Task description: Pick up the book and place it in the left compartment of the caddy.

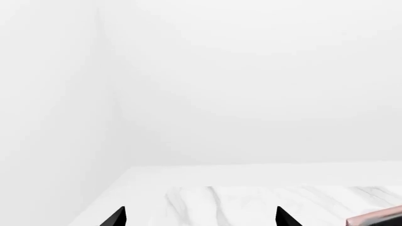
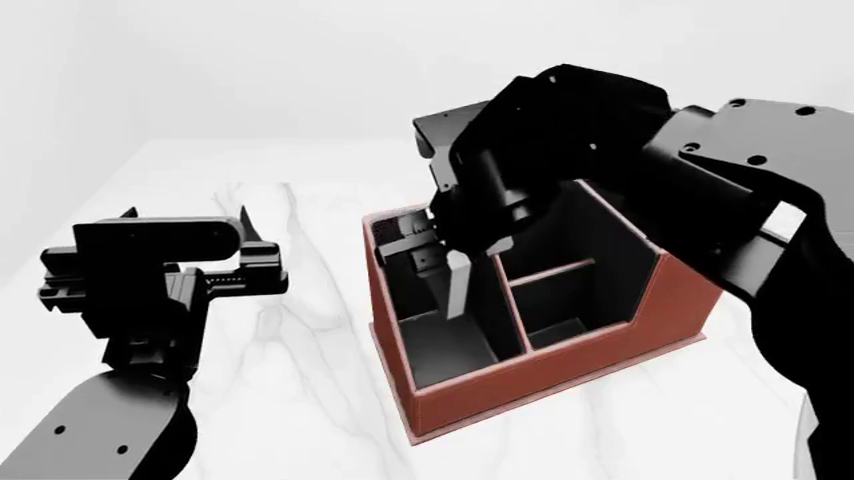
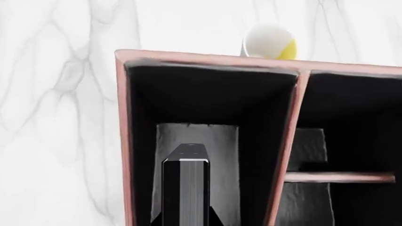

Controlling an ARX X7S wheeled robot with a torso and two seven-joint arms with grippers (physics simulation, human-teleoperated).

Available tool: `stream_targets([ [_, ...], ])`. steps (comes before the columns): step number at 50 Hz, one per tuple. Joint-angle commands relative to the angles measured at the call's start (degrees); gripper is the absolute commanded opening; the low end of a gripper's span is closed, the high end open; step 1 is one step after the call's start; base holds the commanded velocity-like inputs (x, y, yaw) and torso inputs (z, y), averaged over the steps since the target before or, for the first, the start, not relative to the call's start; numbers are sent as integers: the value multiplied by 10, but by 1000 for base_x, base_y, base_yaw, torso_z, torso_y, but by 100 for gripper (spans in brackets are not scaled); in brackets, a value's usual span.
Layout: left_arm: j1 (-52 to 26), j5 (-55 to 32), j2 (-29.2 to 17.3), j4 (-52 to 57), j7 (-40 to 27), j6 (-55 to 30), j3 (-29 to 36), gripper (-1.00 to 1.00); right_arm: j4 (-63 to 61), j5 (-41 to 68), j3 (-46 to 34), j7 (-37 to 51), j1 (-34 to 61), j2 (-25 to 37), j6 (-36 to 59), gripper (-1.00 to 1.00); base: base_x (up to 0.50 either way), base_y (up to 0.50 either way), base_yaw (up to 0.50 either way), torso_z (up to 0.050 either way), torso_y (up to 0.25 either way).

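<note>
You're holding the small thin black-covered book [image 2: 458,285] upright, its white page side catching the light, inside the long narrow black-lined left compartment [image 2: 434,340] of the reddish-brown leather-look caddy [image 2: 561,375]. In the right wrist view the book [image 3: 197,165] is standing on end in that slot [image 3: 141,141], with your right gripper's dark finger [image 3: 184,188] pressing flat against it. Your right gripper [image 2: 447,255] is reaching down over the caddy's back wall, clamping on the book. Behind the caddy [image 3: 207,59], a white and yellow ball [image 3: 270,42] is peeking over the rim. Your left gripper [image 2: 187,215] is hovering off to the left above the white marble table [image 2: 307,300], fingers [image 1: 116,217] spread apart, gripping nothing.
</note>
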Motion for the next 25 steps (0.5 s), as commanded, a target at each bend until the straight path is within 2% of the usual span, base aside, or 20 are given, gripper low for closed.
stream_targets([
  [1, 5, -2, -2, 1, -2, 2, -3, 100, 21, -33, 2, -2, -30, -6, -12, -100, 0, 0, 0, 0, 0],
  [25, 8, -6, -6, 3, -6, 5, -4, 100, 96, -75, -13, -54, -81, -35, -26, -100, 0, 0, 0, 0, 1],
])
